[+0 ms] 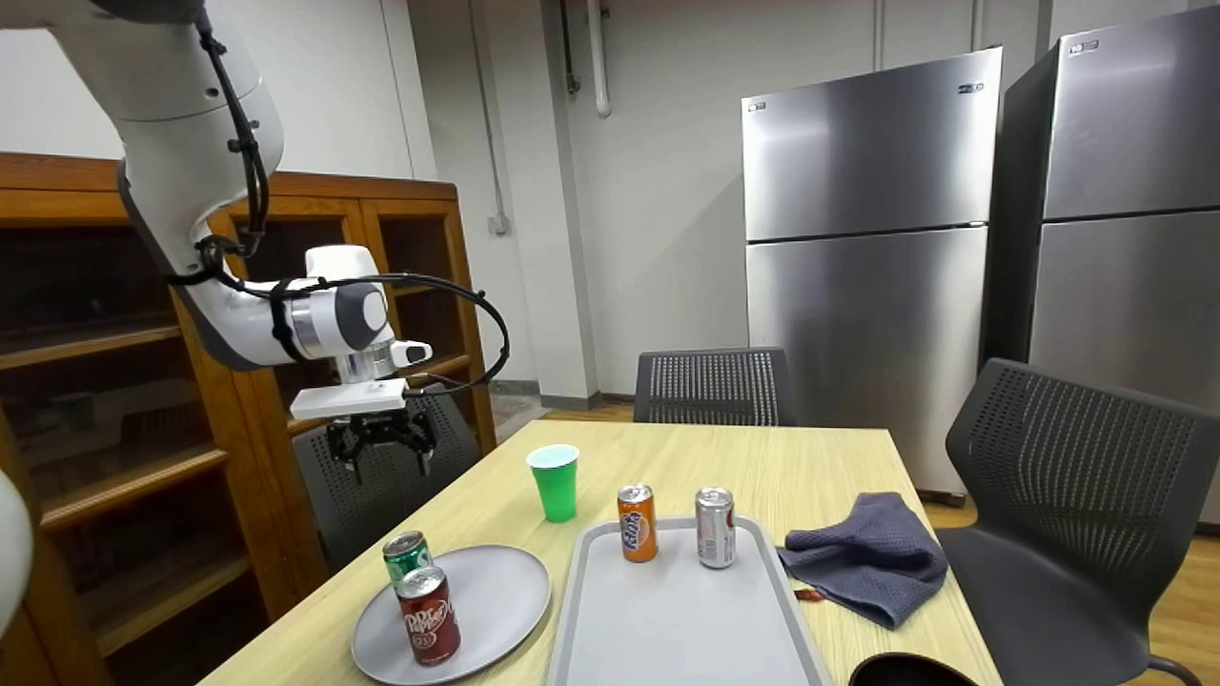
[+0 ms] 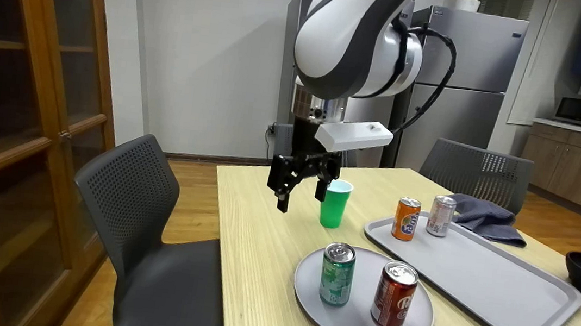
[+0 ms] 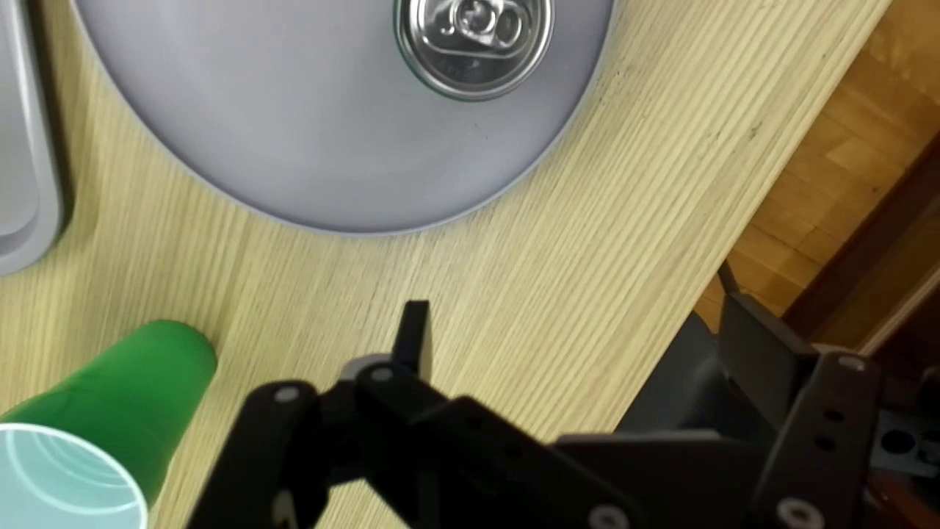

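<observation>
A: Tense spot, this! The fingers (image 3: 413,334) are spread well apart with nothing between them, poised above the desk (image 3: 514,308). What could go wrong?

B: The green cup (image 2: 334,209), for one. It looks light and tall, so a low sideways swing could clip its white rim and tip it over.

A: And straight down?

B: Risky too, I reckon. In the wrist view one finger shows against the desk, the other against the dark chair (image 2: 172,291) past the edge; a drop without shifting inward might catch that edge.

A: Plus there's the plate (image 3: 308,147)!

B: Yes, with the green can (image 2: 337,275) and the Dr Pepper can (image 2: 394,295) upright on it, near each other. A careless pass could knock one into its neighbour.

A: So where's that cup from the fingers?

B: Upright on the desk, near them but apart, no contact. In the wrist view it's off to their left, while the plate lies toward the top. In an exterior view it lines up just beside one fingertip, with the tray (image 2: 484,283) farther to the right.

A: Height over the rim?

B: Can't call it; from these angles, whether the tips clear it is unclear.
</observation>
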`<state>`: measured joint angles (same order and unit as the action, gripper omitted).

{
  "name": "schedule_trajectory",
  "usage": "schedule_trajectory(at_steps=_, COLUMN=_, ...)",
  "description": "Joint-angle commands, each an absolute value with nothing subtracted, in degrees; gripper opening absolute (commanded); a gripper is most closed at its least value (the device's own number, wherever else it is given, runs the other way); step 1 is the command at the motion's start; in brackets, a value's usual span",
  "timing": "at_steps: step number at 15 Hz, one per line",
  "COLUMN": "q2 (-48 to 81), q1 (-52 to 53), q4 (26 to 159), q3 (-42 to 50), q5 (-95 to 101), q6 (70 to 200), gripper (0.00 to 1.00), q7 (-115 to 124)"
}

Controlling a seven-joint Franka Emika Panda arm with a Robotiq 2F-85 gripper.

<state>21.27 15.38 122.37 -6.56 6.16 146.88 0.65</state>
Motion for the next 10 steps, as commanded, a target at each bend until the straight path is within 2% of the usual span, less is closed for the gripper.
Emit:
schedule_trajectory(at_steps=1, q2=19.58, q1=15.99, q4=125.32, q3=-6.23, q5=8.91, q6=146.61, gripper=1.0, q7=3.58)
schedule_trajectory(at_steps=10, q2=20.76, q1=15.79, q4=129.21, q3=-4.94, q5=10.8, q6=147.49, gripper=1.0, q7=7.17)
